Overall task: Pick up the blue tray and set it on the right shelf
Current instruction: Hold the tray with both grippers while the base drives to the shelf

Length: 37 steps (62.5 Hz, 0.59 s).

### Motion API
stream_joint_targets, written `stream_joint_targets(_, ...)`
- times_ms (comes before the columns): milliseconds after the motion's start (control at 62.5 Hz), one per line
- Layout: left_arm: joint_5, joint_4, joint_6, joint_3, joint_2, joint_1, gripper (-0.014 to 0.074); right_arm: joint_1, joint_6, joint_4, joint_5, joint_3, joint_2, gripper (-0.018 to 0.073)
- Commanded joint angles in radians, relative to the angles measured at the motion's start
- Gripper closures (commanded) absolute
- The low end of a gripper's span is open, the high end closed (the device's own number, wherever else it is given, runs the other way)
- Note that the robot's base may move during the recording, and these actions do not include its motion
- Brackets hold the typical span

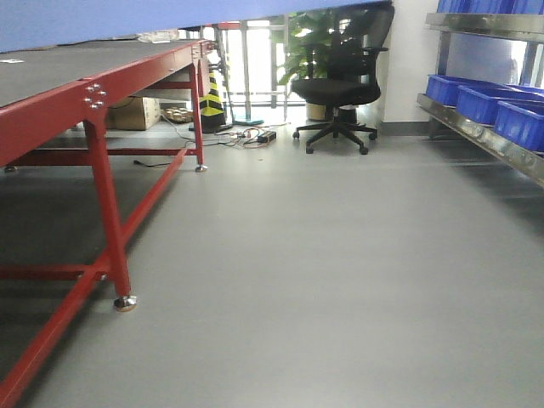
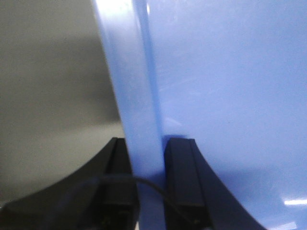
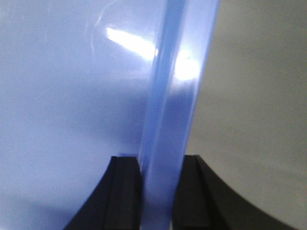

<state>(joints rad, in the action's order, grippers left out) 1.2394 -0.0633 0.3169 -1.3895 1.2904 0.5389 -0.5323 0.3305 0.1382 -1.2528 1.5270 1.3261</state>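
Blue tray (image 1: 127, 21) is up off everything, carried between the two arms. In the front view it only shows as a pale blue band across the top edge of the frame, above the red-framed table (image 1: 102, 144). On the left wrist cam, the left gripper (image 2: 149, 143) has its black fingers (image 2: 180, 163) pinched on the tray's flared rim, one finger either side of it, and the broad glossy face of the tray spreads off to the right. The right wrist cam is pretty much the mirror: right gripper (image 3: 160, 163) clamped on the opposite rim, tray face off to the left. The right shelf (image 1: 480, 132) runs along the right side of the front view, steel lip shining, dark blue bins (image 1: 476, 98) sitting on it, well apart from the tray. Black office chair (image 1: 340, 76) at the back.
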Motion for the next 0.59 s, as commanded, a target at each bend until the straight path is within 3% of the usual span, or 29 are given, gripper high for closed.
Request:
stream_joint_targets(0,0.097,-0.059,-0.056,-0.025,-0.022,0.021,0.0645,-0.007,-0.017,-0.04,-0.027,0.032,-0.031,0.0505)
stream_joint_targets(576,0.097,-0.061,-0.056,-0.025,-0.022,0.021,0.0645,-0.007,-0.017,-0.04,-0.027,0.032,-0.031,0.0505)
